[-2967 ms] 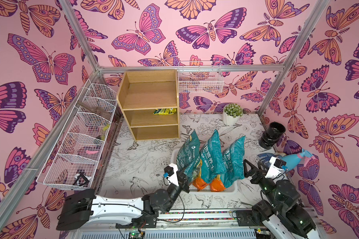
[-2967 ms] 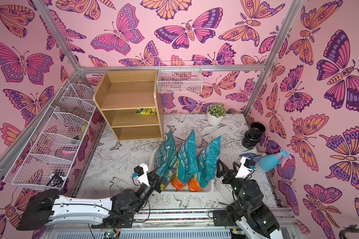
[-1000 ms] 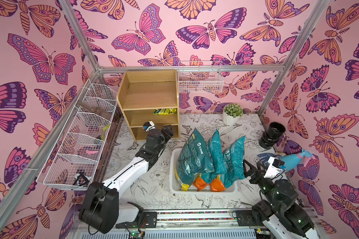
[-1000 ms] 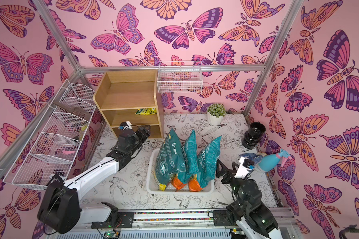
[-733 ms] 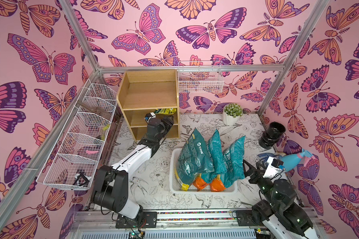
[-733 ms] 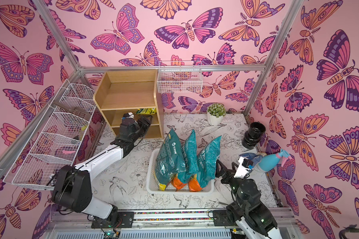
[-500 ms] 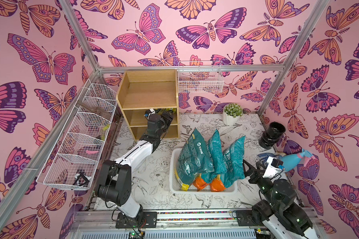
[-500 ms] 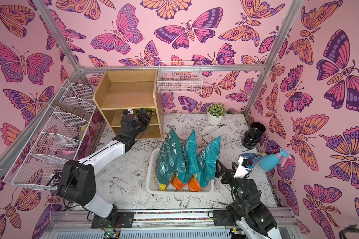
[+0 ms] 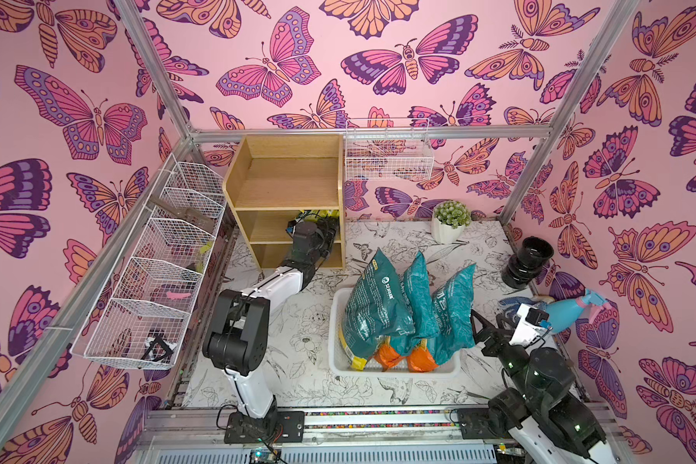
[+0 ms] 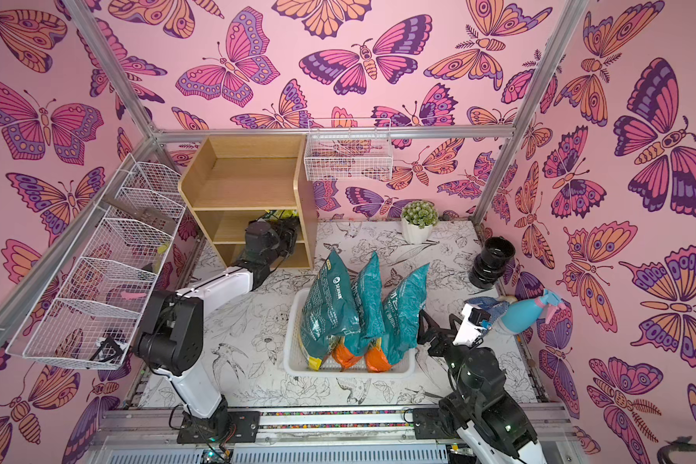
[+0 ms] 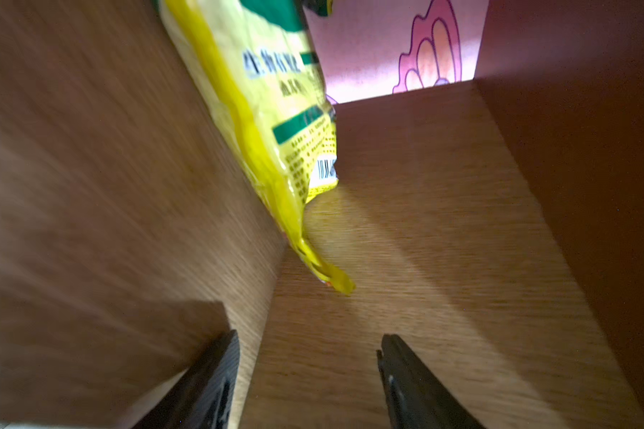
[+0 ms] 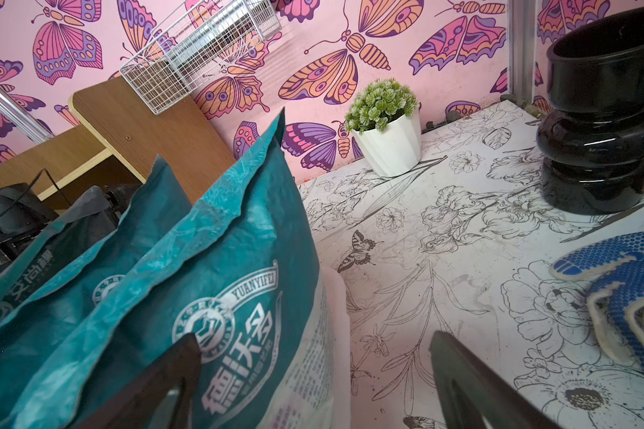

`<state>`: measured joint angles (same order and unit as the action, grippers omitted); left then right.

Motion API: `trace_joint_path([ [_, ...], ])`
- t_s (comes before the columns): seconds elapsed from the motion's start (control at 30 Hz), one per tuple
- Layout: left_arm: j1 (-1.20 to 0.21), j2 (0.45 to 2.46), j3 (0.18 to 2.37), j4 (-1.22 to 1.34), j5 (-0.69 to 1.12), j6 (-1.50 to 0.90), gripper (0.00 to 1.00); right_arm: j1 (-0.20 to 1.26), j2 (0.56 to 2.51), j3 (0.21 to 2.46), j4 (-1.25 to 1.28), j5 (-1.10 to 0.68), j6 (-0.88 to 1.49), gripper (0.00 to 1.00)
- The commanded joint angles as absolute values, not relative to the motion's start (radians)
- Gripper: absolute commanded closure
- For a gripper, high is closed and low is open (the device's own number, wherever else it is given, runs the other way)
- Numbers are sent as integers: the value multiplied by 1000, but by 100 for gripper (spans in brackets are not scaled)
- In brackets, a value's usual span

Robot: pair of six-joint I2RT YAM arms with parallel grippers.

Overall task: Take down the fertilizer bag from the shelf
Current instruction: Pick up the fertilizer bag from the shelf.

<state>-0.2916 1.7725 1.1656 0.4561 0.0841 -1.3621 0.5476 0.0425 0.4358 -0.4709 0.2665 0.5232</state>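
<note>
- My left gripper [image 11: 307, 336] is inside the shelf [image 9: 286, 189], in the middle tier. The jaws stand partly apart with only bare wood between them, so I have hold of nothing.
- The fertilizer bag [image 11: 276, 111] is yellow with green bands and lies just ahead of my fingertips without touching them. It rests flat against one board, and its crimped corner reaches the seam where two boards meet.
- In both top views a sliver of the bag [image 9: 310, 215] peeks out over my wrist, at the right end of that tier by the side panel.
- The top tier and the bottom tier look bare from above.
- My right gripper [image 9: 487, 325] is held up above the table, well away from the shelf. Its jaws are spread as wide as they go and grip nothing.
- It sits just beside the teal bags [image 9: 378, 309], which stand leaning in a white basket [image 9: 338, 363].
- The table [image 9: 298, 341] is white with black line drawings of flowers and birds.
- A potted plant [image 9: 451, 219] stands near the back wall.
- A black pot [image 9: 527, 261], a blue spray bottle [image 9: 571, 313] and a blue dotted glove [image 12: 629, 278] sit along the right side.
- The walls are pink with butterflies. Wire baskets [image 9: 157, 281] hang along the left rail, and another wire basket [image 9: 386, 156] hangs just beside the top of the shelf.
</note>
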Motion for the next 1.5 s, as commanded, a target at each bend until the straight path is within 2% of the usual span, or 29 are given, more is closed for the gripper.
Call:
trace_joint_path([
  [0.0, -282, 1744, 1155, 474, 50, -1343, 33, 554, 34, 428, -459, 257, 511, 1],
  [0.1, -282, 1770, 1186, 474, 67, -1361, 35, 554, 34, 428, -461, 262, 509, 1],
  [0.27, -283, 1815, 1223, 482, 71, -1384, 48, 555, 34, 426, -458, 260, 509, 1],
  [0.53, -283, 1865, 1257, 479, 37, -1405, 39, 554, 41, 423, -449, 255, 508, 1],
  [0.7, -283, 1914, 1285, 479, 20, -1422, 42, 554, 41, 422, -447, 254, 508, 1],
  [0.73, -282, 1922, 1289, 479, 20, -1423, 45, 554, 41, 422, -448, 253, 508, 1],
  [0.77, -282, 1931, 1295, 479, 23, -1425, 54, 554, 41, 422, -448, 254, 508, 1],
  [0.83, -281, 1935, 1291, 479, 25, -1434, 73, 554, 42, 422, -446, 252, 506, 1],
  [0.9, -281, 1921, 1282, 479, 30, -1425, 96, 554, 43, 422, -445, 253, 506, 1],
  [0.93, -282, 1910, 1276, 479, 29, -1421, 100, 555, 43, 421, -445, 252, 506, 1],
  [1.13, -285, 1757, 1163, 470, -16, -1390, 100, 555, 43, 422, -445, 251, 506, 1],
  [1.3, -298, 1526, 1043, 415, -75, -1306, 100, 554, 46, 422, -439, 250, 505, 1],
  [1.47, -349, 1351, 1040, 318, -90, -1206, 100, 554, 55, 426, -439, 250, 505, 1],
])
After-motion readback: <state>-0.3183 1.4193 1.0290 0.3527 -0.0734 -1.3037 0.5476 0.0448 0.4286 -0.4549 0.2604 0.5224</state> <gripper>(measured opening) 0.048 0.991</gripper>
